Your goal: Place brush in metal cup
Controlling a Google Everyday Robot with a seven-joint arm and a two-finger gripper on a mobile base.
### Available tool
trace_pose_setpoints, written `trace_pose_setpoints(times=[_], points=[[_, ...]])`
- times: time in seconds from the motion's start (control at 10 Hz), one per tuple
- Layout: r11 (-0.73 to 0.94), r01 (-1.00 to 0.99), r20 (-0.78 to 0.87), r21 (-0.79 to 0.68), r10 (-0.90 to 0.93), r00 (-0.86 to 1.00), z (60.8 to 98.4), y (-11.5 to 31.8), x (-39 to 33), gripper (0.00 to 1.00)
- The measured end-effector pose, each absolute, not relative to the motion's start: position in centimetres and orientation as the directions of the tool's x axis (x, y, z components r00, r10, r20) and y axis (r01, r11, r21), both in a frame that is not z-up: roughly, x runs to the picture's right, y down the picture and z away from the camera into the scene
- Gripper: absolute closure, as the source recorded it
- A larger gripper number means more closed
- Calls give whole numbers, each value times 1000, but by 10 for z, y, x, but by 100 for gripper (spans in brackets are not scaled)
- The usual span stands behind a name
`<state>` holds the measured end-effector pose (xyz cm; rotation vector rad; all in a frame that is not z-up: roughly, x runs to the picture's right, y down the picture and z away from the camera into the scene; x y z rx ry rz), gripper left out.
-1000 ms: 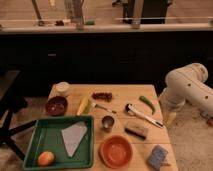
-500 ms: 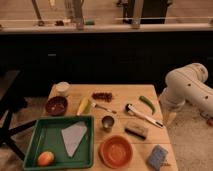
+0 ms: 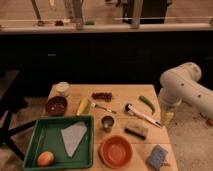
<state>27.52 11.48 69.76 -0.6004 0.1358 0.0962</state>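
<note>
Long slim dish brush with white handle and dark round head (image 3: pixel 142 114) lies flat and slantwise on the wooden surface (image 3: pixel 125 91), its handle end just beside the gripper (image 3: pixel 167 118). Gripper hangs well above the surface's edge under the white arm (image 3: pixel 180 85), fingers apart, holding nothing. Small shiny metal cup (image 3: pixel 107 122) stands upright farther from the gripper, beyond the brush's head. A dark rectangular block (image 3: pixel 136 131) sits between cup and gripper, slightly nearer the camera.

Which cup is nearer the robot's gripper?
The small shiny metal cup, mid-table; the white round cup sits far left. The gripper hangs at the wooden table's right edge.
</note>
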Motion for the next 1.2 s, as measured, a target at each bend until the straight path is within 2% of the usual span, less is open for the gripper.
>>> trace_pose_setpoints(times=[0.2, 0.5, 0.8, 1.2], points=[[798, -191, -234, -572, 65, 970, 722, 126, 265, 20], [781, -262, -267, -567, 126, 955, 751, 128, 251, 20], [794, -368, -273, -484, 262, 926, 770, 120, 258, 20], [792, -435, -294, -428, 332, 896, 791, 120, 265, 20]])
